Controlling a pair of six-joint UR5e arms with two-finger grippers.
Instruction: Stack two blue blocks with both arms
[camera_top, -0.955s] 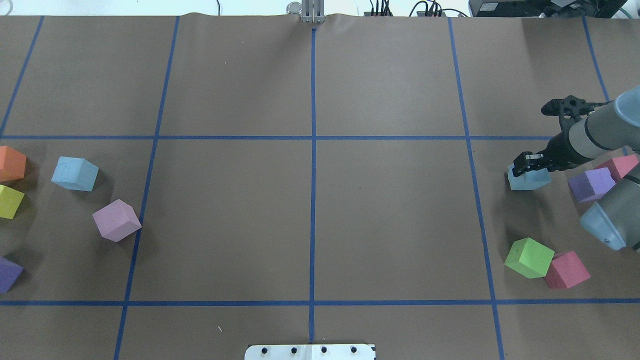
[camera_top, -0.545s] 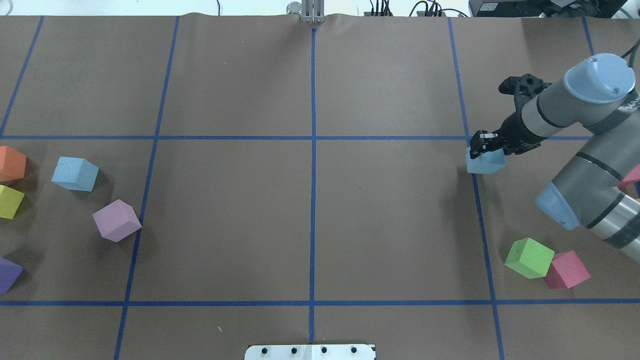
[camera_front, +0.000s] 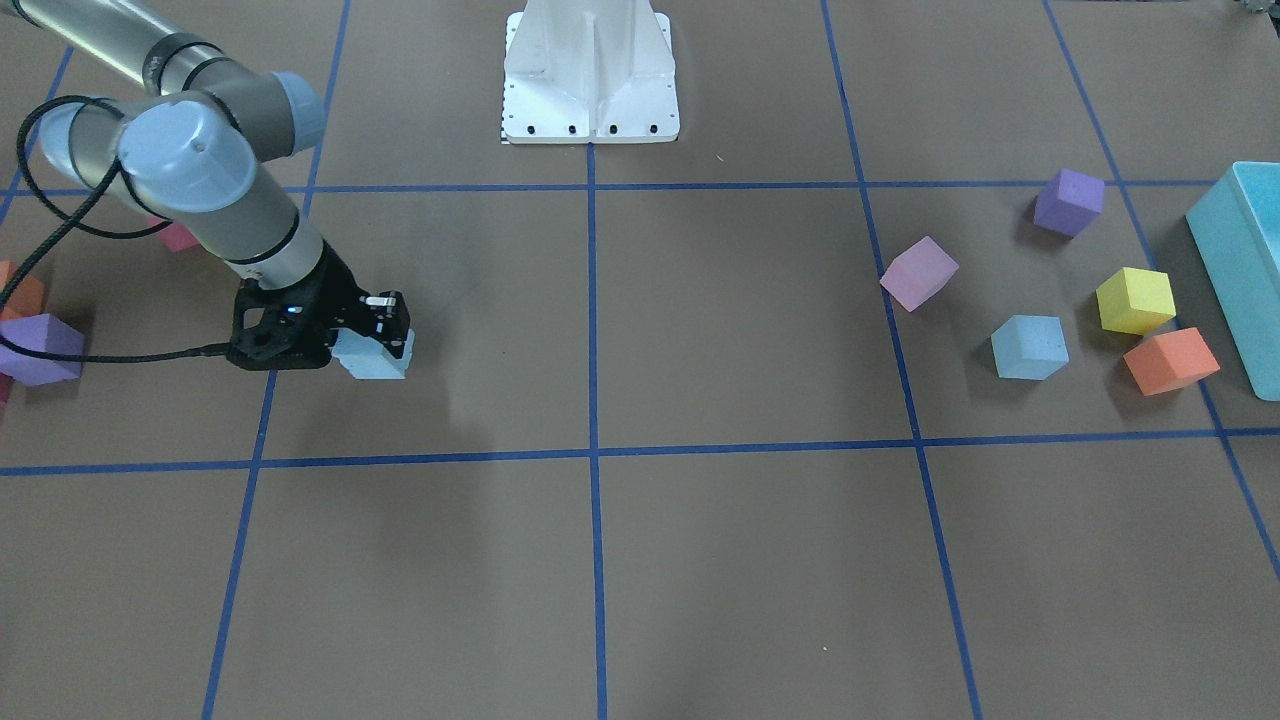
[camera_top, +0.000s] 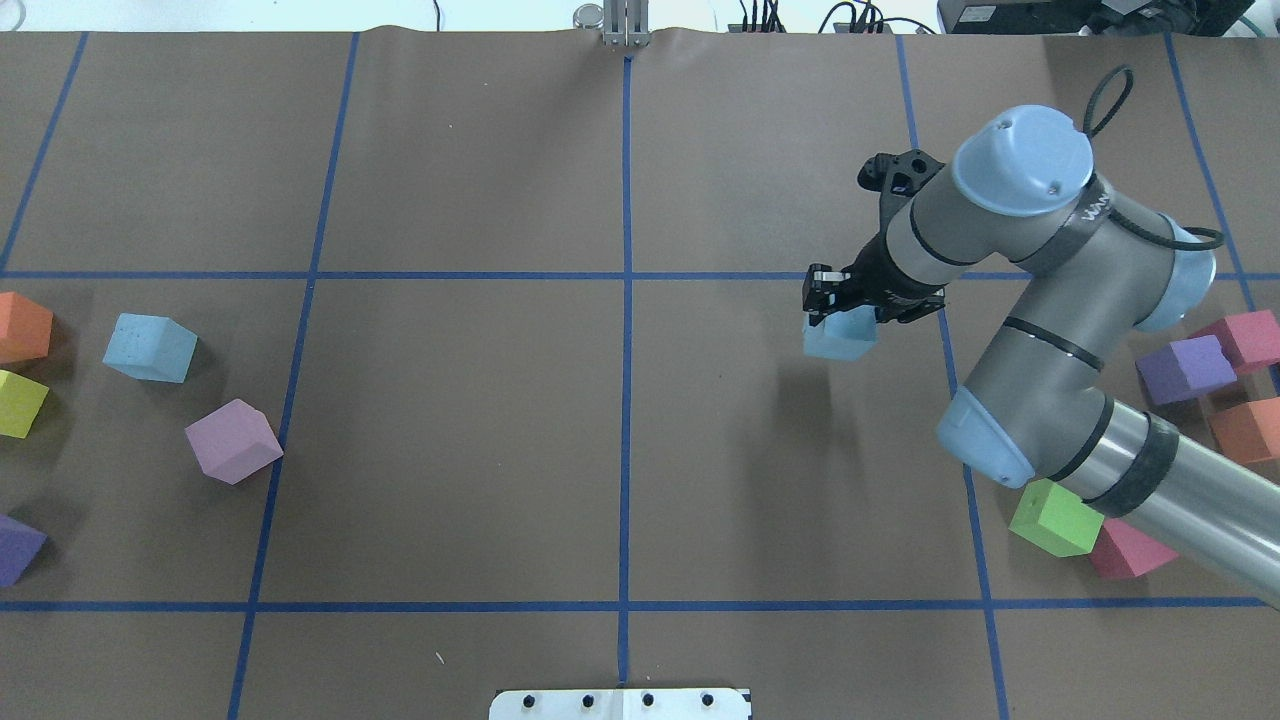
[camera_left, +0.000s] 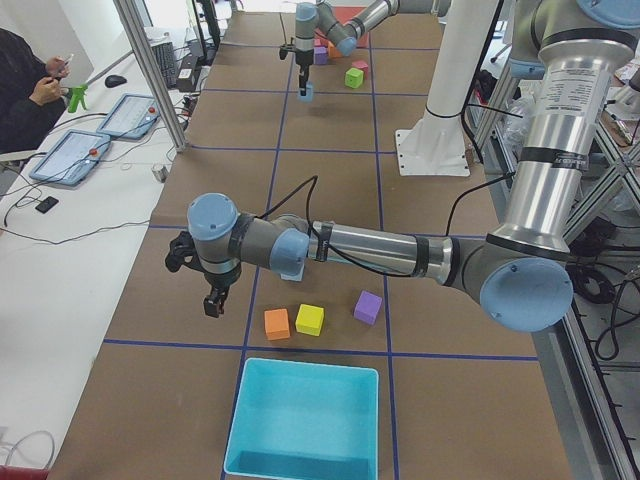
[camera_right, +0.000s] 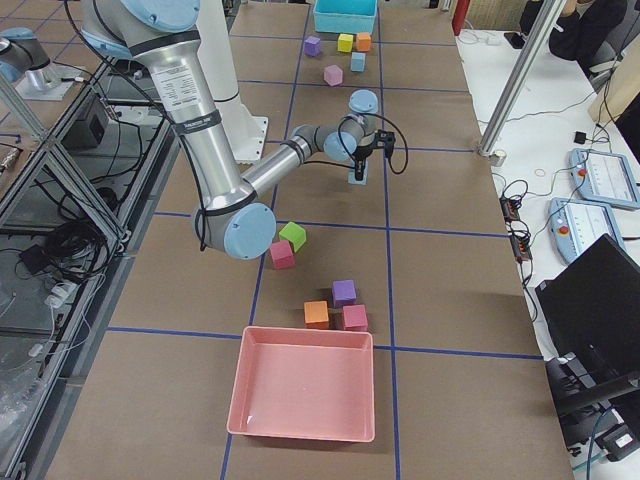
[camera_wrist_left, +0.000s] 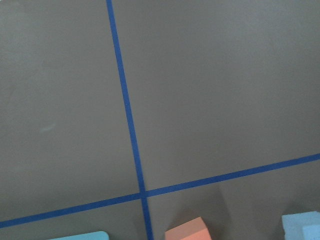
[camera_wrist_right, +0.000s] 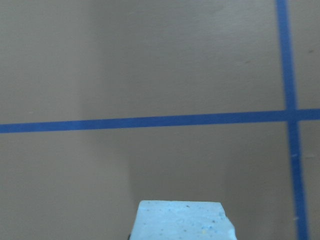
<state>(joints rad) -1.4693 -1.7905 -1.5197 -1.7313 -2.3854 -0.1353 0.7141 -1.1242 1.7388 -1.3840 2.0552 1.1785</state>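
My right gripper (camera_top: 836, 300) is shut on one pale blue block (camera_top: 840, 337) and holds it just above the table, right of the centre line. The block also shows in the front view (camera_front: 375, 357) and at the bottom of the right wrist view (camera_wrist_right: 182, 220). The second blue block (camera_top: 150, 347) lies on the table at the far left, beside other cubes (camera_front: 1030, 347). My left gripper (camera_left: 212, 302) shows only in the exterior left view, hanging over the table near the orange cube; I cannot tell if it is open or shut.
Lilac (camera_top: 233, 441), orange (camera_top: 22, 327), yellow (camera_top: 18, 403) and purple (camera_top: 18, 548) cubes lie on the left. Green (camera_top: 1055, 518), red (camera_top: 1125, 552) and purple (camera_top: 1185, 368) cubes lie under the right arm. A turquoise box (camera_front: 1240, 270) and a pink tray (camera_right: 305, 390) stand at the table's ends.
My right arm has carried the blue block leftward from the right cluster, across the blue tape line, toward the table's centre. The cubes on the left have not moved.
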